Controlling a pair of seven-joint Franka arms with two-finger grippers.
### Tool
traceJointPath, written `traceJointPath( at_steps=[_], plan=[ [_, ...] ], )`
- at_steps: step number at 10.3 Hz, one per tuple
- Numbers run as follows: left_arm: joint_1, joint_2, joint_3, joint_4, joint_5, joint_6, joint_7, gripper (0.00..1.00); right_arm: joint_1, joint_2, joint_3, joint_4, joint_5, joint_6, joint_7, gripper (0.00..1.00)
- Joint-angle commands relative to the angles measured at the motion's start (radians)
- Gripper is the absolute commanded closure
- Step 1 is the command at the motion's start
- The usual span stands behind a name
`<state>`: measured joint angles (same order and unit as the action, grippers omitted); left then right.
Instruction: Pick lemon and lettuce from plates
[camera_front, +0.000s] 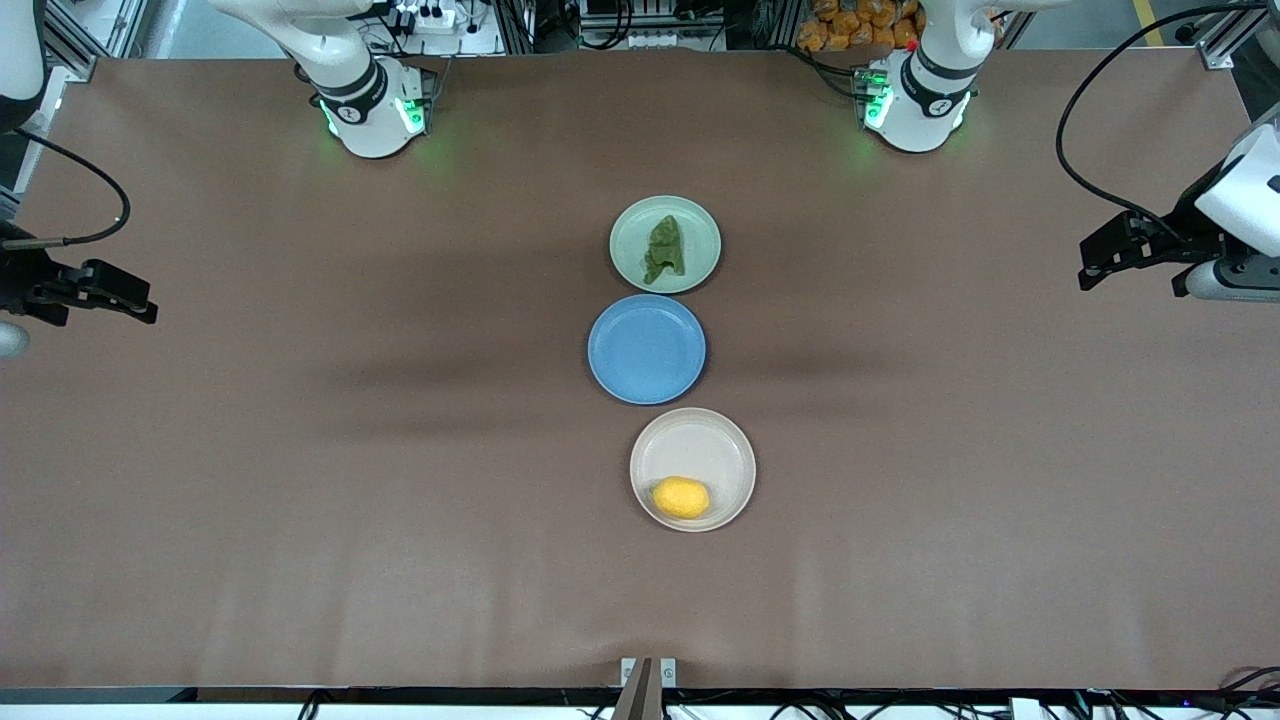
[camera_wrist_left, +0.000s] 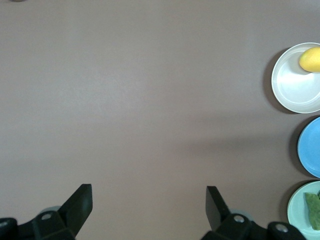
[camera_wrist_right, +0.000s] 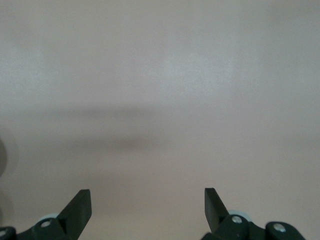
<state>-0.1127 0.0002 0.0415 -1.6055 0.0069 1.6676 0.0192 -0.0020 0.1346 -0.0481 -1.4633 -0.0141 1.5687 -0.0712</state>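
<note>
The yellow lemon (camera_front: 681, 497) lies in the beige-white plate (camera_front: 710, 445), the plate nearest the front camera. The dark green lettuce (camera_front: 664, 250) lies in the pale green plate (camera_front: 700, 225), the plate nearest the robots' bases. My left gripper (camera_front: 1093, 264) is open and empty, held over bare table at the left arm's end. Its wrist view (camera_wrist_left: 149, 200) shows the lemon (camera_wrist_left: 311, 59), the beige-white plate (camera_wrist_left: 292, 85) and the pale green plate (camera_wrist_left: 299, 205) with the lettuce (camera_wrist_left: 314, 210) at the frame's edge. My right gripper (camera_front: 140, 305) is open and empty over bare table at the right arm's end (camera_wrist_right: 148, 202).
A blue round plate (camera_front: 646, 348) sits between the two plates in the middle of the brown table (camera_front: 300, 450); it also shows in the left wrist view (camera_wrist_left: 310, 147). Black cables hang near both grippers at the table's ends.
</note>
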Motion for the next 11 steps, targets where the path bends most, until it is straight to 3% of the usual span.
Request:
traceJointPath(
  at_steps=[1,9,11],
  plan=[
    [-0.001,0.001,-0.003,0.013,0.025,-0.019,0.007,0.0,-0.009,-0.013,0.002,-0.012,0.017,-0.006,-0.006,0.0],
    [0.005,0.058,-0.015,0.01,0.027,-0.019,-0.004,0.0,-0.01,-0.013,0.002,-0.011,0.019,-0.024,-0.007,0.0],
    [-0.019,0.115,-0.017,0.018,0.016,-0.017,-0.008,0.0,-0.009,-0.013,0.002,-0.011,0.019,-0.032,-0.007,0.0]
  ],
)
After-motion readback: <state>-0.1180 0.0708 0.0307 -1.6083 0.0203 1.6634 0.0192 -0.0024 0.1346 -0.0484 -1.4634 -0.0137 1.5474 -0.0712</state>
